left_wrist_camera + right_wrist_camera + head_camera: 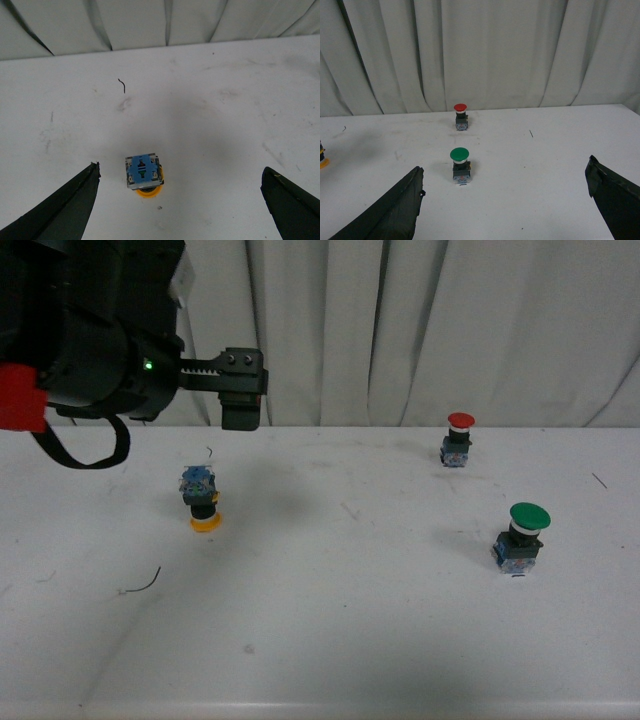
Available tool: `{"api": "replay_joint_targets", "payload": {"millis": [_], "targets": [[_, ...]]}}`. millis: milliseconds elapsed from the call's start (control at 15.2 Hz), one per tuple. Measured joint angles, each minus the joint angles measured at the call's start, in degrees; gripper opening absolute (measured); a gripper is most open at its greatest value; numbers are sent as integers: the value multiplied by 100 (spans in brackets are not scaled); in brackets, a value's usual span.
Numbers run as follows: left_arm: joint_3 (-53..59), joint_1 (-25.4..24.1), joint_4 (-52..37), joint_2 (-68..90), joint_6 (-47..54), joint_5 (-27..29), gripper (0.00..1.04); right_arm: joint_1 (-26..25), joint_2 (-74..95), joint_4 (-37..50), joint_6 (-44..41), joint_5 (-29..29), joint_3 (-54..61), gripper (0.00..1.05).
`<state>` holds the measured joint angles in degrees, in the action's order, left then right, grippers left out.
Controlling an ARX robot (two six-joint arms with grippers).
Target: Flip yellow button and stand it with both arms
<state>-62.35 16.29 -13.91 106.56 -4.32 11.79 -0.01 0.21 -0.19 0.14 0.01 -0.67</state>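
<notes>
White table bears the yellow button resting cap-down, blue block uppermost.

Matt scuffed tabletop, cloth curtain, plastic yellow button

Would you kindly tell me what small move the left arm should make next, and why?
Probably lower the open left pincer down around the small yellow-capped push button: it stands cap-down on the white table, blue contact block up, between the spread fingers.
</notes>
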Motion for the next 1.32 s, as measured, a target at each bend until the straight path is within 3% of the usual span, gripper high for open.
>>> {"api": "replay_joint_targets", "payload": {"millis": [198, 461, 923, 1318], "targets": [[-855, -39, 844, 758, -151, 2, 98, 0, 0, 0, 0, 0, 0, 98], [-1871, -450, 2103, 1388, -623, -369, 98, 0, 0, 0, 0, 0, 0, 98], [-2037, -494, 2063, 1838, -538, -549, 98, 0, 0, 0, 0, 0, 0, 98], [-2201, -452, 1939, 2057, -315, -256, 98, 0, 0, 0, 0, 0, 0, 98]]}}
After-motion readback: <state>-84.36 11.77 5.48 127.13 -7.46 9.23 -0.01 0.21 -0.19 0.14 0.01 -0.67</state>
